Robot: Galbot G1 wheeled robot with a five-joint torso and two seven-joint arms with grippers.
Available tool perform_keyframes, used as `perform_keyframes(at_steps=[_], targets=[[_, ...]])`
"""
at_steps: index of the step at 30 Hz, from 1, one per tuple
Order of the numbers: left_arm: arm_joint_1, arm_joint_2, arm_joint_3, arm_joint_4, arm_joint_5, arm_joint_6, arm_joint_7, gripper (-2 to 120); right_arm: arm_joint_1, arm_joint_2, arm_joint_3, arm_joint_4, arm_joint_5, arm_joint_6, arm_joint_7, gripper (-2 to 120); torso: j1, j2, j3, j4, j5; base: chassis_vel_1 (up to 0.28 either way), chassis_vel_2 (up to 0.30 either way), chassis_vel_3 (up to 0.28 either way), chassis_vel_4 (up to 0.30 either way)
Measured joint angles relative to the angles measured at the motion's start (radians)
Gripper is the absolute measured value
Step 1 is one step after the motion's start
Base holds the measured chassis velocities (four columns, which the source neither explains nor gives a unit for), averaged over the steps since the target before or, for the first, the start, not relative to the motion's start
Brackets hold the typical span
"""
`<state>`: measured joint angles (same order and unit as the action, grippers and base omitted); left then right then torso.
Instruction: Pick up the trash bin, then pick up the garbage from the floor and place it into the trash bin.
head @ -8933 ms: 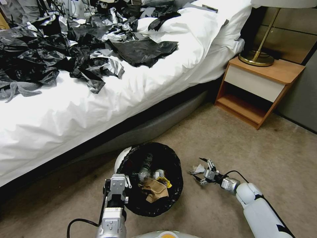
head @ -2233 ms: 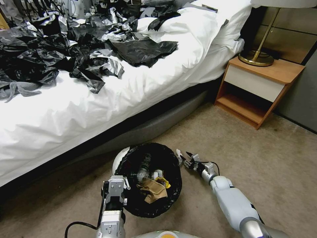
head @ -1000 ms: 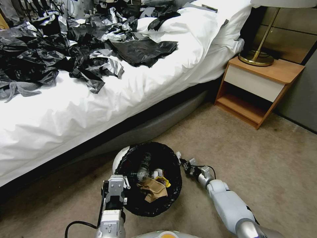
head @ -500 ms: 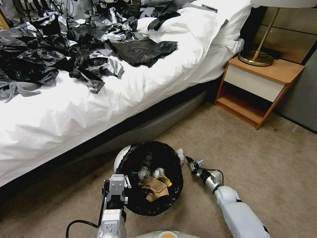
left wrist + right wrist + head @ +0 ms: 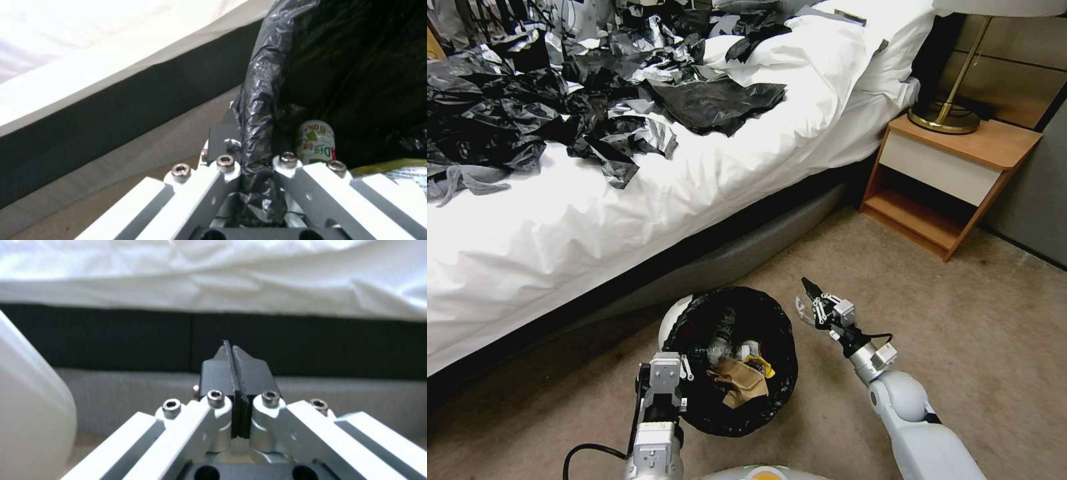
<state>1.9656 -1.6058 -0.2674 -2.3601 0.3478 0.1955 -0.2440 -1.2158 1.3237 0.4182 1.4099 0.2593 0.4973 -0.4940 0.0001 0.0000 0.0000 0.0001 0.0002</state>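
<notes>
Head view, one trash bin, two end effectors, left end effector, right end effector

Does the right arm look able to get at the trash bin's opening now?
Probably yes: the right gripper, fingers shut, hangs close beside the trash bin rim with nothing between them. The left gripper clamps the opposite side of the rim, leaving the opening free.

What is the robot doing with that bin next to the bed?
The robot is tidying up. Its left gripper is pinched on the rim of the trash bin, which has a black bag in it. A brown paper bag, a yellow wrapper and a little bottle lie inside. The right gripper is shut and held up just beside the bin, above the carpet.
</notes>
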Motion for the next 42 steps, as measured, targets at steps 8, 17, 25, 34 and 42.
perform_keyframes(at_steps=[8,17,25,34,42], targets=[[0.0,0.001,0.0,-0.001,0.0,0.0,0.0,0,0.04,0.02,-0.02,-0.196,-0.072,-0.056,0.087,5,0.0,0.0,0.0,0.0,-0.0001,0.0,0.0,0.0,0.0],[0.0,0.002,-0.003,-0.002,-0.001,0.001,0.0,0,0.116,0.045,-0.028,-0.43,-0.121,-0.045,0.132,35,0.0,0.0,0.0,-0.0001,-0.0001,0.0,0.0,0.0,0.0],[-0.003,0.001,-0.001,-0.001,-0.002,0.001,0.0,0,0.19,0.059,-0.037,-0.535,-0.145,-0.044,0.135,65,0.0,0.0,0.0,-0.0001,-0.0002,0.0,0.0,0.0,0.0],[-0.003,0.0,-0.003,-0.001,-0.003,0.002,0.001,0,0.268,0.08,-0.047,-0.64,-0.179,-0.058,0.143,97,0.0,0.0,0.0,-0.0001,-0.0001,0.0,0.0,0.0,0.0],[-0.004,-0.002,-0.002,0.003,-0.003,0.002,0.001,0,0.341,0.103,-0.049,-0.746,-0.218,-0.065,0.161,100,0.0,0.0,0.0,-0.0001,-0.0002,0.0,0.0,0.0,0.0]])
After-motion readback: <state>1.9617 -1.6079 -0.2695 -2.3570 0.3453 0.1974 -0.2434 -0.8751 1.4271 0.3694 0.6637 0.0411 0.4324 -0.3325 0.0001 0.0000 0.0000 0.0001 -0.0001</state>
